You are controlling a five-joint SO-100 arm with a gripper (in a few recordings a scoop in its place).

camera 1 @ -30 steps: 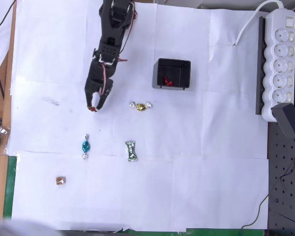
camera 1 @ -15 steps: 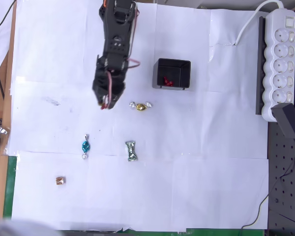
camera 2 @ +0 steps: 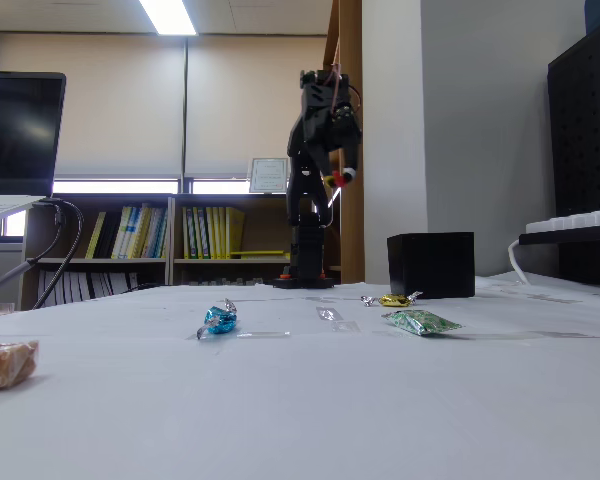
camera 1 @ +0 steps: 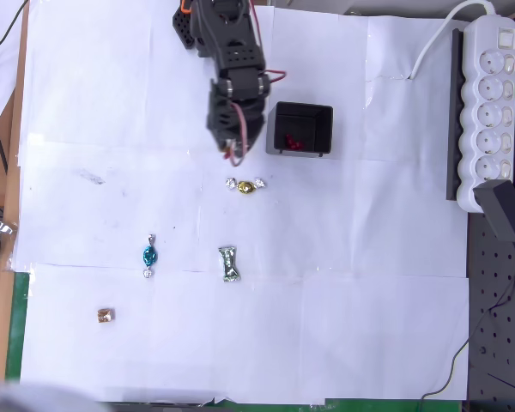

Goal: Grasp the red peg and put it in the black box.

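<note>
The gripper is raised well above the table in the fixed view, its fingers pinching the red peg, which in the overhead view peeks out at the fingertips. The black box stands at 3 o'clock from the gripper, just beside it, with red pieces inside. A gold foil-wrapped candy lies at 6 o'clock of the gripper. Farther toward 6 o'clock lie a green wrapped candy and a blue wrapped candy. A small brown candy sits at 7 o'clock, well apart.
</note>
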